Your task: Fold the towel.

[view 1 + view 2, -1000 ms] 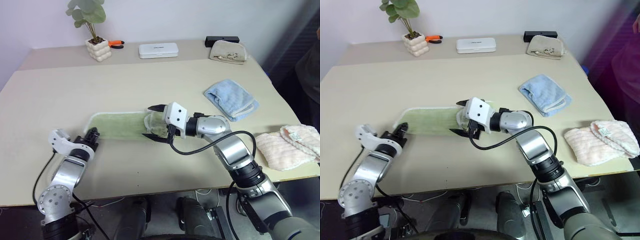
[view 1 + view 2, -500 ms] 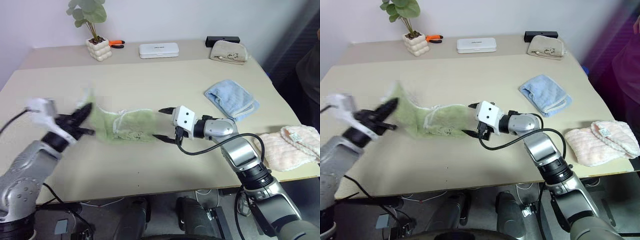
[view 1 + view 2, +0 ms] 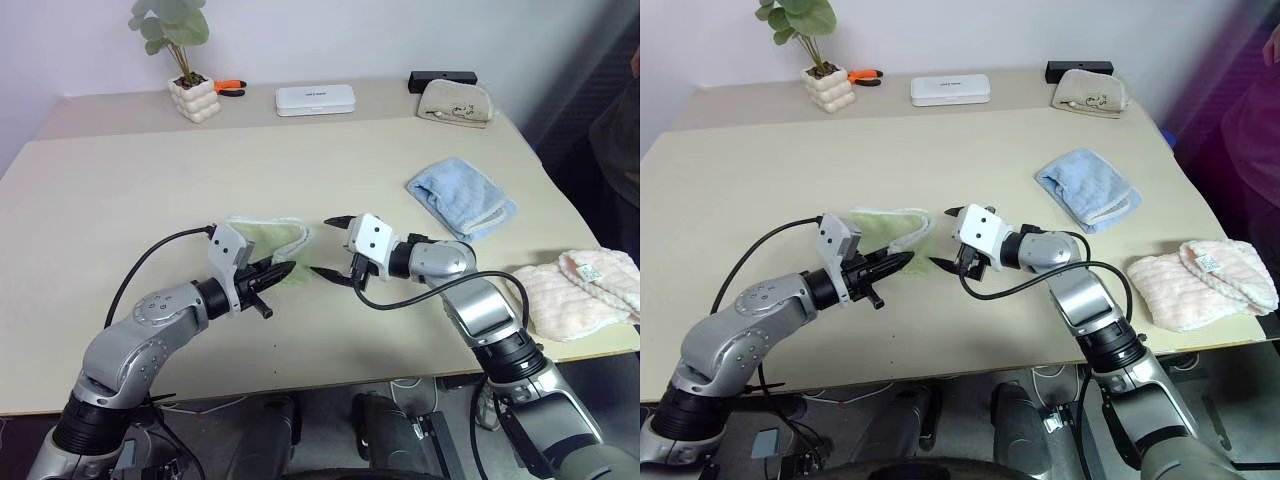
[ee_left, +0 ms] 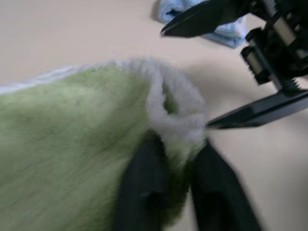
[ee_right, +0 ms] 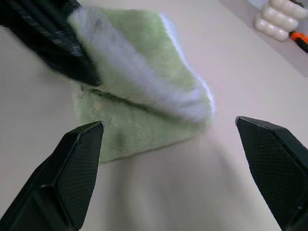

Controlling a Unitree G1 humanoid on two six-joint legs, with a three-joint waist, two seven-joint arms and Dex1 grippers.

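- Left gripper point(image 3: 283, 272) sits in the lower middle of the left eye view, its two black fingers point(image 4: 144, 192) close together with the white-edged fold of the light green terry towel point(image 3: 262, 237) caught between them.
- In the left wrist view that pinch is plain: green pile bulges between the dark fingers and the white edging curls just past their tips.
- Right gripper point(image 3: 330, 246) is just right of centre in the left eye view, pointing toward the left gripper, fingers spread wide.
- Nothing sits between those spread fingers; bare tan tabletop point(image 3: 120, 190) shows through the gap in the right wrist view, and the towel's nearest edge lies just ahead of the tips.
- I cannot tell whether the right gripper's lower fingertip touches the cloth or stops just short of it.
- The green towel lies in the middle of the table, doubled over itself into a short, rounded pad.
- Its upper layer is lifted slightly at the pinched end, and white trim traces the curved outer edge.
- In the right wrist view the lower layer lies flat on the table, with the white-rimmed fold riding over it.
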